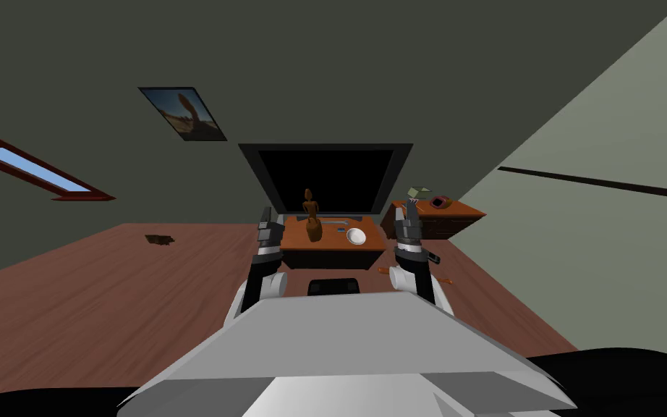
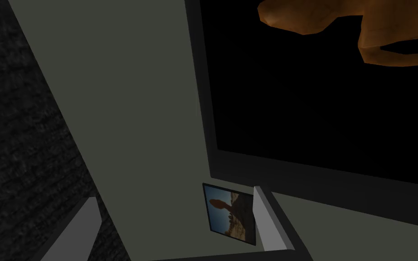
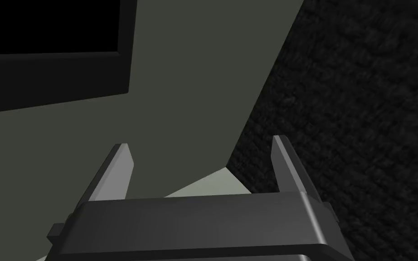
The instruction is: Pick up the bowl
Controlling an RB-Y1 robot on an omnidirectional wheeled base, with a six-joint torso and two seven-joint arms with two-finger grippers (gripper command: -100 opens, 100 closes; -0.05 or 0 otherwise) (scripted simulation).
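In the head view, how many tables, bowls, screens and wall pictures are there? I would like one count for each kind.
Brown tables: 2
White bowl: 1
Black screen: 1
Wall picture: 1
Total: 5

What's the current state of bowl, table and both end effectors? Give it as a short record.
bowl: white, upright, on the right part of the table top
table: brown wood, low, in front of a black screen
left end effector: open, empty, by the table's left side
right end effector: open, empty, by the table's right side, the nearer one to the bowl
beside bowl: brown figurine to its left, small dark item between them
contact: neither end effector touches the bowl
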